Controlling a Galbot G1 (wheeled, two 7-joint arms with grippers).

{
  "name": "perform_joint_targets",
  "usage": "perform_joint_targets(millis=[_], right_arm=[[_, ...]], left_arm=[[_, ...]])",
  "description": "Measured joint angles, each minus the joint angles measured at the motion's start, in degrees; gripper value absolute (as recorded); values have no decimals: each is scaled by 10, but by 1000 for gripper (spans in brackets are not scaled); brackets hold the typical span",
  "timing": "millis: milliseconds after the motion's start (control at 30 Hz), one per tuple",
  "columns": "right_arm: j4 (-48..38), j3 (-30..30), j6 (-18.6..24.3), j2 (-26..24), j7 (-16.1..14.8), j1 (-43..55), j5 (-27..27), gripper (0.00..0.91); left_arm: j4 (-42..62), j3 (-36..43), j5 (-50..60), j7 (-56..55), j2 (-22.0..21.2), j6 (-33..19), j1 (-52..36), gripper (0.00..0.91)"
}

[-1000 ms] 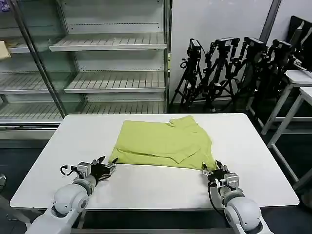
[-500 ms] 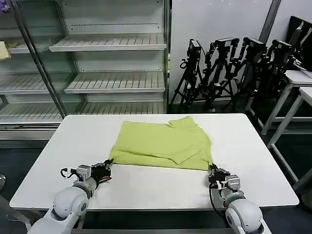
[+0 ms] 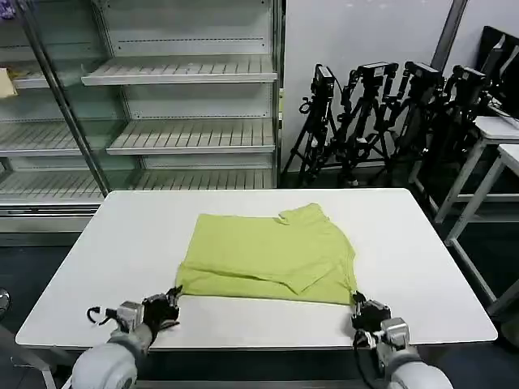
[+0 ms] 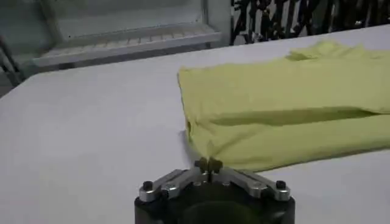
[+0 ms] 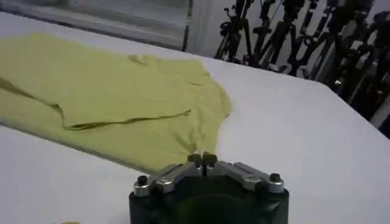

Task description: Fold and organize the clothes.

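The shirt (image 3: 268,255) lies partly folded mid-desk (image 3: 422,259), its long axis running left to right, near hem facing the robot. Each pincer sits at a near corner: the left pincer (image 3: 172,298) at the left one, the right pincer (image 3: 358,301) at the right one, both equally close. Wrist views show each pair of tips pressed together right at the hem; whether cloth is pinched between them I cannot tell. No writing is legible anywhere.
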Motion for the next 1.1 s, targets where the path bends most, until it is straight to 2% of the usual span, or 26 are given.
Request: perform_joint_targets(millis=[267, 300, 333, 367, 400, 800, 933, 1100], right_arm=[[32, 3, 17, -4, 2, -47, -16, 0], [36, 3, 18, -4, 2, -53, -18, 0], [40, 3, 19, -5, 3, -59, -20, 71], [43, 3, 20, -5, 4, -64, -21, 71], [47, 4, 21, -5, 4, -68, -22, 907], [95, 36, 12, -20, -1, -79, -3, 907], [93, 36, -3, -21, 8, -44, 15, 907], [51, 9, -22, -11, 27, 46, 38, 907]], left_arm=[[-39, -54, 1, 2, 5, -22, 102, 10], [-43, -58, 2, 3, 5, -23, 113, 907], [-48, -61, 2, 3, 5, -23, 121, 907], [-52, -64, 3, 2, 5, -23, 129, 907], [-57, -66, 6, 1, 5, -23, 137, 907], [-102, -81, 28, -5, 8, -35, 154, 907], [-100, -81, 31, -8, 15, -47, 132, 907], [-70, -68, 25, -5, 16, -58, 72, 907]])
